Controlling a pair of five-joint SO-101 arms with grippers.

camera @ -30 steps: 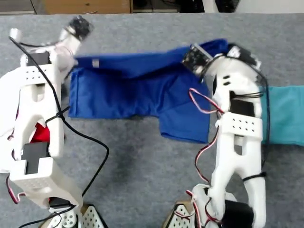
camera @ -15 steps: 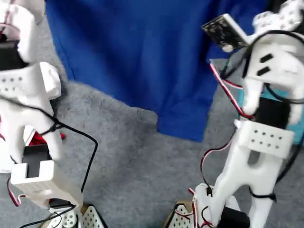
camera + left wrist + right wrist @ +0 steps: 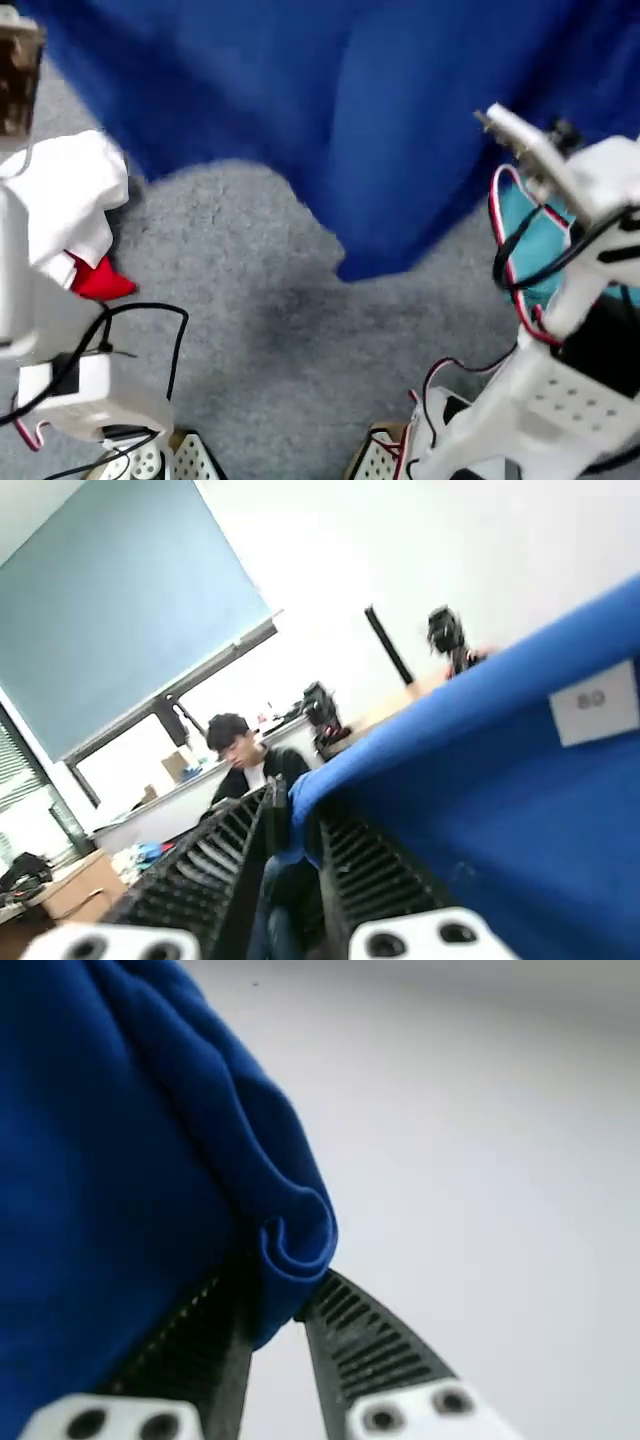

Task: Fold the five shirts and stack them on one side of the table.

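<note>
A blue shirt [image 3: 330, 110] hangs high over the grey table [image 3: 250, 340], close to the high camera, its lower edge dangling near the middle. My left gripper [image 3: 295, 825] is shut on the shirt's edge [image 3: 480, 780], near a white label [image 3: 592, 702]. My right gripper [image 3: 275, 1285] is shut on a bunched fold of the blue shirt [image 3: 120, 1160]. Both arms are raised; the right arm [image 3: 580, 250] stands at the right, the left arm [image 3: 30, 280] at the left. A teal shirt [image 3: 535, 240] lies behind the right arm. White cloth [image 3: 65, 205] and red cloth [image 3: 100, 282] lie at the left.
Cables [image 3: 160, 330] trail from the left arm's base over the table. Red and white wires [image 3: 505, 270] loop along the right arm. Bare grey table lies under the hanging shirt.
Both arms have risen with the blue shirt, lifting it off the table and up toward the high camera. It lay partly on the table a second ago.
</note>
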